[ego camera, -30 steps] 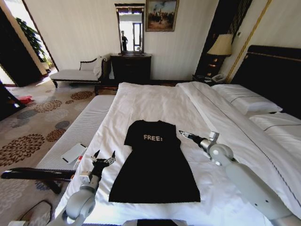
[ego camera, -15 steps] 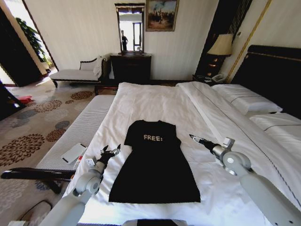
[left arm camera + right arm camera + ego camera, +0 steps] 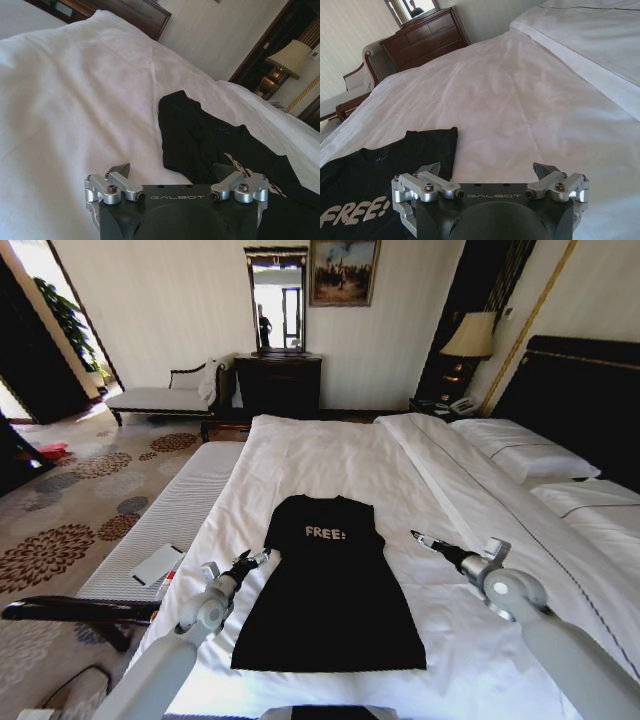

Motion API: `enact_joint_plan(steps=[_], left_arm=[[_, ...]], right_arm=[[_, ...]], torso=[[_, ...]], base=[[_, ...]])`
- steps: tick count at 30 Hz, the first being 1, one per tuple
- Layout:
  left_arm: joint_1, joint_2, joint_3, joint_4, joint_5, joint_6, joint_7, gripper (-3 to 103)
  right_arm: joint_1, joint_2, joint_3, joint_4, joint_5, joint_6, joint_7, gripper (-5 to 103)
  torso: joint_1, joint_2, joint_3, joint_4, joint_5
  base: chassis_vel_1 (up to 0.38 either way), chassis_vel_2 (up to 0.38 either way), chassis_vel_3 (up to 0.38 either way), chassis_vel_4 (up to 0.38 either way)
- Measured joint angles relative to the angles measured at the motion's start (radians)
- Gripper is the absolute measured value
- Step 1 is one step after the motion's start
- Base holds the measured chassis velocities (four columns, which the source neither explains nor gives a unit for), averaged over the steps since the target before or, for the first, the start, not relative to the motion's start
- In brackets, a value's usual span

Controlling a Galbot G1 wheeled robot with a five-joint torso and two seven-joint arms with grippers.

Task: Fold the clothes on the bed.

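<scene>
One very large bed (image 3: 330, 455) in white sheets, running from the near edge back toward the far wall, pillows (image 3: 525, 452) and dark headboard (image 3: 585, 400) along its right side. Wide bare duvet beyond the shirt and to its right; much less room to its left before the mattress's left edge. Black T-shirt (image 3: 335, 585) with "FREE" lettering, lying flat near the bed's near edge, left of centre, collar away from the robot. Left arm stretched forward low over the sheet, left gripper (image 3: 250, 560) just beside the shirt's left sleeve, fingers spread wide, empty. Right arm likewise extended, right gripper (image 3: 428, 542) just off the right sleeve over bare sheet, fingers parted wide, holding nothing.
</scene>
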Motion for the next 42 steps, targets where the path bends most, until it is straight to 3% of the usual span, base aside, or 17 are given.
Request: enact_joint_plan(steps=[5,6,8,12,14,23,26,31,34,42], left_arm=[[-0.032,-0.018,0.007,0.036,-0.081,0.006,0.006,89],[-0.039,-0.023,0.007,0.043,-0.104,0.008,0.009,78],[-0.042,-0.025,0.008,0.048,-0.111,0.009,0.01,72],[-0.048,-0.029,0.014,0.061,-0.115,0.01,0.014,61],[-0.057,-0.038,0.021,0.076,-0.116,0.012,0.014,50],[-0.077,-0.06,0.034,0.1,-0.114,0.013,0.008,43],[-0.076,-0.063,0.03,0.101,-0.114,0.013,0.001,28],[-0.072,-0.062,0.022,0.1,-0.114,0.011,-0.005,17],[-0.071,-0.061,0.015,0.101,-0.115,0.01,-0.01,3],[-0.069,-0.058,0.0,0.097,-0.114,0.008,-0.019,0]], right_arm=[[0.0,0.001,0.0,-0.005,0.001,-0.002,0.0,100],[0.001,0.0,0.0,-0.007,0.001,-0.004,0.0,100],[0.002,-0.002,0.0,-0.009,0.001,-0.004,0.0,100],[0.004,-0.005,-0.001,-0.014,0.003,-0.005,-0.001,100],[0.006,-0.01,-0.003,-0.017,0.008,-0.006,-0.001,100],[0.005,-0.016,-0.003,-0.019,0.012,-0.007,-0.003,100],[0.005,-0.017,-0.003,-0.019,0.012,-0.007,-0.003,100],[0.007,-0.016,-0.007,-0.02,0.012,-0.007,-0.003,100],[0.01,-0.014,-0.011,-0.02,0.012,-0.007,-0.003,100],[0.006,-0.008,-0.012,-0.018,0.006,-0.007,-0.003,100]], torso=[[0.0,0.0,0.0,0.0,-0.0001],[0.0,0.0,0.0,-0.0001,-0.0001],[0.0,0.0,0.0,0.0,0.0],[0.0,0.0,0.0,0.0001,-0.0001],[0.0,0.0,0.0,0.0001,-0.0001],[0.0,0.0,0.0,-0.0001,-0.0001],[0.0,0.0,0.0,-0.0001,-0.0001],[0.0,0.0,0.0,0.0,-0.0002],[0.0,0.0,0.0,0.0,-0.0001],[0.0,0.0,0.0,-0.0001,-0.0002]], base=[[0.0,0.0,0.0,0.0],[0.0,0.0,0.0,0.0],[0.0,0.0,0.0,0.0],[0.0,0.0,0.0,0.0],[0.0,0.0,0.0,0.0],[0.0,0.0,0.0,0.0],[0.0,0.0,0.0,0.0],[0.0,0.0,0.0,0.0],[0.0,0.0,0.0,0.0],[0.0,0.0,0.0,0.0]])
